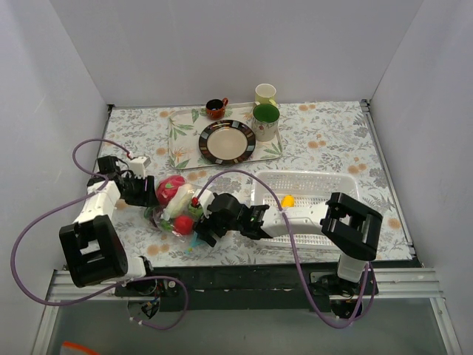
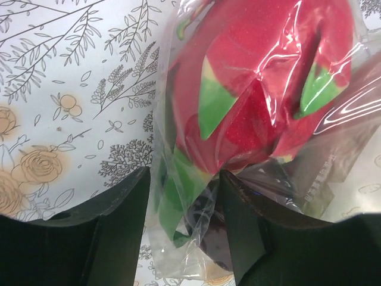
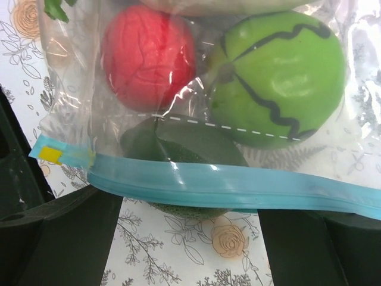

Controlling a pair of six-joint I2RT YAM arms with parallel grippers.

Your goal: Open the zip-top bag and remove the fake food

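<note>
On the floral tablecloth (image 1: 332, 148), the clear crinkly zip-top bag (image 1: 177, 211) lays its blue zip strip (image 3: 238, 187) across the right gripper (image 3: 187, 208)'s spread jaws; the left gripper (image 2: 181, 202) is closing on the opposite end.

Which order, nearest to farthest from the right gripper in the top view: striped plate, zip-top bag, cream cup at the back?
1. zip-top bag, right against the right gripper, on its left.
2. striped plate, on the tray, beyond the gripper.
3. cream cup, behind the tray, farthest back.
</note>
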